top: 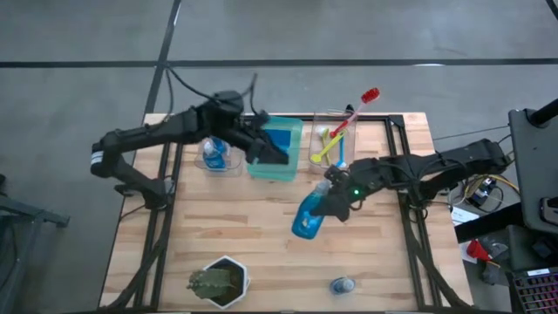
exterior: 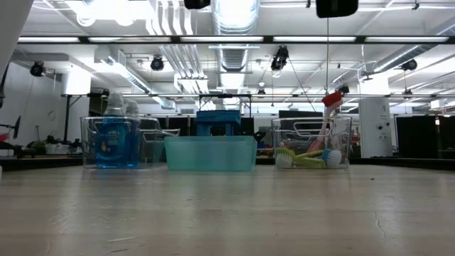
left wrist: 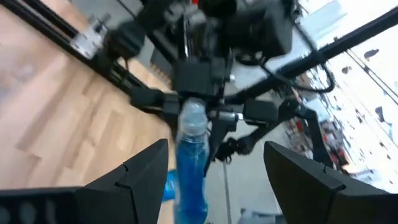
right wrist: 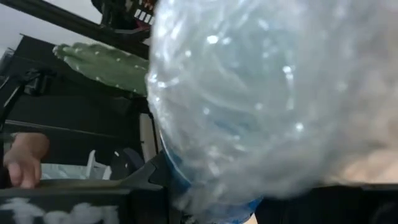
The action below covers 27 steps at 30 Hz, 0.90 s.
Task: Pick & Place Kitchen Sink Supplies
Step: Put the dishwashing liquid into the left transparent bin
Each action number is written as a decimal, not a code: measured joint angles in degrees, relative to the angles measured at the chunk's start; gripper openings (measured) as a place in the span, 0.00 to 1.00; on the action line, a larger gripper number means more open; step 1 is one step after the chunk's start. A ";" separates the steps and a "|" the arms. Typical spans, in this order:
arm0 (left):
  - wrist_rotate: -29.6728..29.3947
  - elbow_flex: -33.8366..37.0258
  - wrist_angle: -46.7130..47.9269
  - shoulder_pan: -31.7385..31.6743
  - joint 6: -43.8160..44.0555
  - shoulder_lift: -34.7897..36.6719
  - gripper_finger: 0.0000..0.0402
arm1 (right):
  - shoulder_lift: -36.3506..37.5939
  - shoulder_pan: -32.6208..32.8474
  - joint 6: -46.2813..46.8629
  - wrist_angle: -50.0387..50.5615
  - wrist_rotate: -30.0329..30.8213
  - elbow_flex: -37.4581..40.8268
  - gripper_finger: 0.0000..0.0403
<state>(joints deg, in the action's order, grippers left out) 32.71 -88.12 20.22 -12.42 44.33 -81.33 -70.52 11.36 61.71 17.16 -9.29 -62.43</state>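
Two arms are over your table, and only the right one carries anything. Your right gripper (top: 336,194) is clamped on a blue bottle (top: 309,216) near its pale-capped neck, holding it clear of the wood at mid-table, with the body tilted toward the front edge. In the right wrist view that bottle (right wrist: 273,99) fills much of the picture, so you can see only parts of the fingers there.

Your left gripper (top: 266,150) hangs over the teal bin (top: 296,131) at the back of the table, its fingers (left wrist: 140,171) spread wide apart with nothing between them. Its wrist view looks across at the other arm holding the bottle (left wrist: 191,162).

Beside the teal bin, on the left arm's side, you have a clear bin (top: 237,167) with two more blue bottles (top: 214,153) standing in it; the low view shows those bottles (exterior: 112,141) upright. On the other side, another clear bin (exterior: 341,142) holds the dish brushes (top: 336,139), with the red-headed one (top: 370,94) sticking out past the back edge.

Near the front edge you can see a small blue-capped object (top: 341,284) lying alone, too small to identify. A green plant in a white hexagonal pot (top: 220,283) stands toward the front left corner. A person's hand (right wrist: 25,158) shows beyond the table in the right wrist view.
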 joint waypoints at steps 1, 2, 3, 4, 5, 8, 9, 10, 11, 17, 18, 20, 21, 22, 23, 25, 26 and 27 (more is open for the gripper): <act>0.06 0.00 -0.69 0.86 0.20 -0.83 0.63 | -0.51 -0.40 -0.15 -0.04 -0.37 -0.35 0.32; 0.07 0.00 -1.26 1.70 0.36 -1.75 0.63 | -1.11 -0.82 -0.29 0.00 -1.01 -0.77 0.32; 0.15 0.00 -1.69 2.38 0.67 -2.55 0.63 | -1.77 -1.10 -0.61 0.03 -1.38 -1.29 0.32; 0.15 0.01 -2.05 2.92 1.17 -3.30 0.63 | -2.37 -1.26 -1.08 0.03 -1.55 -1.89 0.33; 0.21 0.02 -2.36 3.24 1.72 -4.01 0.63 | -2.93 -1.34 -1.60 0.04 -1.69 -2.39 0.33; -0.31 0.02 -2.49 3.77 2.35 -5.39 0.63 | -4.58 -1.34 -2.69 0.21 -1.92 -4.25 0.33; -0.93 0.02 -2.53 3.94 2.34 -5.61 0.63 | -5.00 -1.32 -3.00 0.29 -1.95 -4.84 0.33; -1.99 0.02 -2.60 4.12 2.32 -5.76 0.63 | -5.50 -1.32 -3.01 0.45 -1.95 -5.42 0.33; -2.39 0.02 -2.83 4.43 2.23 -5.89 0.63 | -6.08 -1.31 -3.00 0.59 -1.96 -6.08 0.33; -4.81 0.02 -4.01 6.31 1.77 -6.48 0.63 | -9.07 -1.57 -3.23 0.65 -1.95 -7.89 0.33; -4.86 0.02 -4.23 6.58 1.58 -6.54 0.63 | -9.48 -1.73 -3.14 0.79 -1.95 -8.02 0.33; -5.17 0.09 -3.92 7.28 1.21 -6.56 0.63 | -10.13 -2.09 -3.36 0.66 -2.00 -8.27 0.33; -5.59 0.09 -3.82 7.67 0.87 -6.58 0.63 | -10.32 -2.28 -3.63 0.67 -2.12 -8.41 0.33; -5.78 0.09 -3.87 8.01 0.61 -6.59 0.63 | -10.34 -2.38 -3.72 0.66 -2.18 -8.56 0.33; -6.00 0.09 -3.82 8.29 0.59 -6.59 0.63 | -10.35 -2.56 -3.83 0.60 -2.24 -8.66 0.33; -7.83 0.09 -2.87 8.91 0.57 -6.59 0.63 | -10.34 -2.68 -3.89 0.55 -2.50 -8.95 0.33; -8.64 0.09 -2.10 9.19 0.11 -6.59 0.63 | -10.33 -2.76 -3.96 0.43 -2.60 -9.11 0.33; -9.85 0.11 -1.70 9.44 -0.33 -6.59 0.63 | -10.32 -2.76 -4.18 0.51 -2.67 -9.34 0.33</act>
<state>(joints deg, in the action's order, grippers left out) 22.86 -88.01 18.52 -2.98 44.00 -87.92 -80.84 8.60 57.53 17.66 -11.96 -71.77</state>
